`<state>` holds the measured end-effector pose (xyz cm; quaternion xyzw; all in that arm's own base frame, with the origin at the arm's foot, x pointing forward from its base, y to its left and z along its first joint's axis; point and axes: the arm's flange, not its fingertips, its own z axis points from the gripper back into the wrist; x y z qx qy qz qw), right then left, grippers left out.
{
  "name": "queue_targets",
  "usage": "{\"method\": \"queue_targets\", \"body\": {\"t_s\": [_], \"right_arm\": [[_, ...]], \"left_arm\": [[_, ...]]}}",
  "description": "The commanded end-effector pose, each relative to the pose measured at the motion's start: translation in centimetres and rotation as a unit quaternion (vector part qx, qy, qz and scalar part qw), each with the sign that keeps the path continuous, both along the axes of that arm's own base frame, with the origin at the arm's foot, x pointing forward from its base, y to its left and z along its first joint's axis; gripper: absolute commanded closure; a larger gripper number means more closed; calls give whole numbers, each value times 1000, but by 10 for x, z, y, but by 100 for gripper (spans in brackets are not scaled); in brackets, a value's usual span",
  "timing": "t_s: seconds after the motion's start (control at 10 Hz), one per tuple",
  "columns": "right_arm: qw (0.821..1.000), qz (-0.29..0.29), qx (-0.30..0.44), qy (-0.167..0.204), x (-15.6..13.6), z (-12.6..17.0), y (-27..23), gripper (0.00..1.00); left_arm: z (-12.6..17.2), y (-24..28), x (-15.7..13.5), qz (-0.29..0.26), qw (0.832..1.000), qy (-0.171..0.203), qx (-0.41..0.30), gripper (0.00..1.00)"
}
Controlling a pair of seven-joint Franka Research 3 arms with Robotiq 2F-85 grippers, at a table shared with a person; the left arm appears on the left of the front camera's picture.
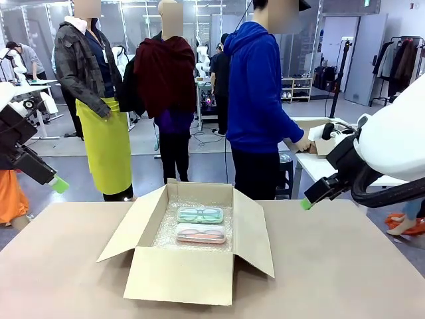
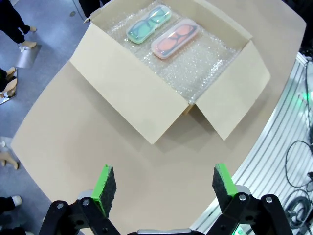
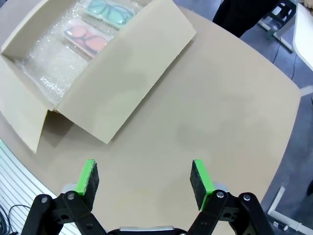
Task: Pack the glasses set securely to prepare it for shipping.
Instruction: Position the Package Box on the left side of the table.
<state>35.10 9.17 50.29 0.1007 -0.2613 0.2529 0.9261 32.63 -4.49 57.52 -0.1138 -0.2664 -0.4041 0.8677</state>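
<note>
On the bench [image 1: 345,266] the open box [image 1: 179,274] holds the green case [image 1: 200,214] and pink case [image 1: 200,233] side by side on bubble wrap [image 1: 166,232] — so the left fingers [image 2: 105,188] and right fingers [image 3: 88,178], both spread wide and empty, should probably fold the flaps [image 1: 254,229] in gently.

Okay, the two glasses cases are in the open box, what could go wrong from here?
1. The mint-green case and pink case lie uncovered on the bubble wrap; sealed like this, they might slide and knock together.
2. The box flaps splay outward; the left gripper or right gripper pushing one might shove the box instead of folding it.
</note>
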Motion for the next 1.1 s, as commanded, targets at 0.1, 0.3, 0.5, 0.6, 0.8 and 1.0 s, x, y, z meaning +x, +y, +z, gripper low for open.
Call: {"method": "queue_targets", "body": {"t_s": [0.1,0.3,0.5,0.6,0.8,1.0], "right_arm": [[1000,-5,-1,8,-2,-2,1,6],[1000,-5,-1,8,-2,-2,1,6],[1000,-5,-1,8,-2,-2,1,6],[1000,-5,-1,8,-2,-2,1,6],[1000,-5,-1,8,-2,-2,1,6],[1000,-5,-1,8,-2,-2,1,6]], "left_arm": [[2,3,0,-7,1000,-2,-5,0],[2,3,0,-7,1000,-2,-5,0],[18,0,28,43,997,49,-31,0],[29,6,67,82,985,131,-79,0],[-1,31,139,133,941,268,-159,0],[-58,41,179,154,908,331,-203,0]]}}
